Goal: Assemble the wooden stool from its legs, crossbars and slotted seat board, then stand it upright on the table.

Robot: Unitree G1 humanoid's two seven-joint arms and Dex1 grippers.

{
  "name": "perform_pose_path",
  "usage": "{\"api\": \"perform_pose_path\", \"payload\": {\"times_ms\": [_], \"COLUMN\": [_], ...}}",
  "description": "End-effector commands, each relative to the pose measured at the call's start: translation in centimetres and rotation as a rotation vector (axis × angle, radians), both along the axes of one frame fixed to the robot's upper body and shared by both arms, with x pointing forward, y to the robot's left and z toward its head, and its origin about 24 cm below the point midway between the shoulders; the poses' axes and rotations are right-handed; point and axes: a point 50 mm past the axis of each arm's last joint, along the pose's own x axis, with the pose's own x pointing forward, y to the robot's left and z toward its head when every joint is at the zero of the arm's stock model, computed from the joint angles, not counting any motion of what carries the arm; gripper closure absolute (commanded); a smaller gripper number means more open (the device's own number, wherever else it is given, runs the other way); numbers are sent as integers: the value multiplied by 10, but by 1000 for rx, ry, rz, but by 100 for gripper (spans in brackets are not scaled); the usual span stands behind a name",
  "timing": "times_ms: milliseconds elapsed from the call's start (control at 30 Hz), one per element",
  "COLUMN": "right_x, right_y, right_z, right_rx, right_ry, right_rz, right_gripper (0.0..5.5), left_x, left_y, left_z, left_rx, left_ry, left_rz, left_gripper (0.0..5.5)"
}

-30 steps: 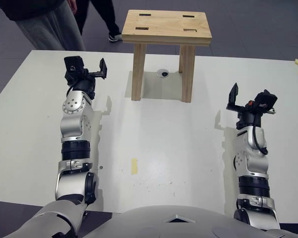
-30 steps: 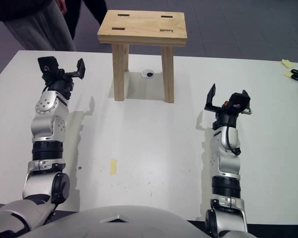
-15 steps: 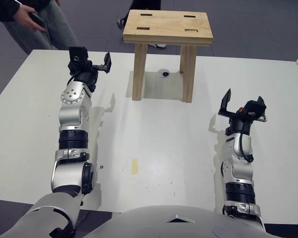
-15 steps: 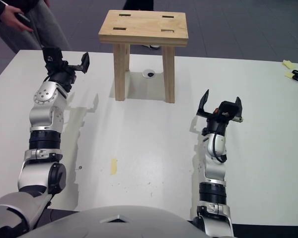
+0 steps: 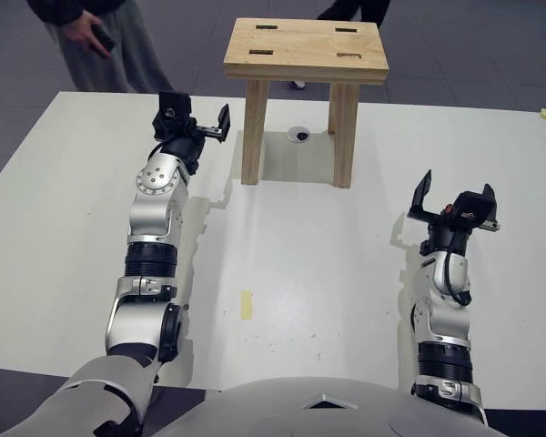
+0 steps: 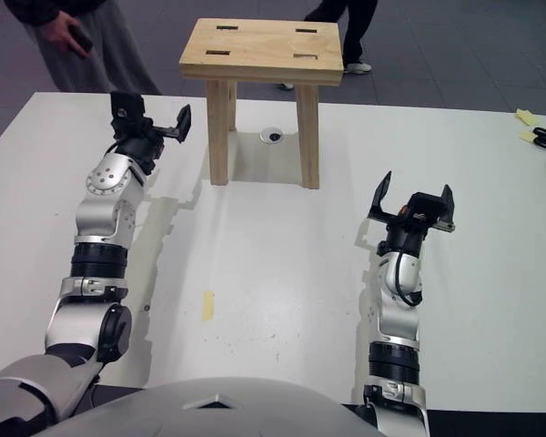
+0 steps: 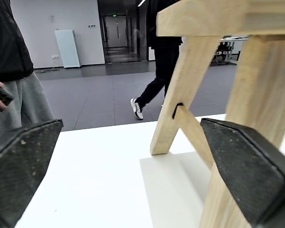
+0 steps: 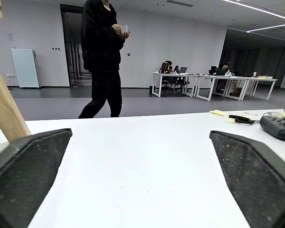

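Stool point(image 5: 305, 50) upright on table point(image 5: 328, 264); left jaws wide beside its leg point(image 5: 253, 132); right jaws wide, well apart, both empty.

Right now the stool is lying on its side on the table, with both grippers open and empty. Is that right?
Not quite. The stool is not on its side: it stands upright on its legs on the table, as the left eye view shows. The left gripper and the right gripper are indeed open and empty.
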Motion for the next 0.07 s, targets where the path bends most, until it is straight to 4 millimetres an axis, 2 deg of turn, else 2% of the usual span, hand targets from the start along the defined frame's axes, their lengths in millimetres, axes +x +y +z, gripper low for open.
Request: {"api": "perform_pose_path", "payload": {"times_ms": [33, 67], "right_x": [9, 9], "right_y": [2, 3], "right_z": [11, 12], "right_rx": [35, 14], "right_ry": [-21, -19], "right_rz": [40, 54], "right_gripper": [10, 10], "left_x": [0, -3], "left_y": [-7, -9], "left_z": [6, 2], "left_rx": [-32, -37], "left_ry": [-17, -8], "left_rz": [-7, -9], "left_gripper": [11, 11]}}
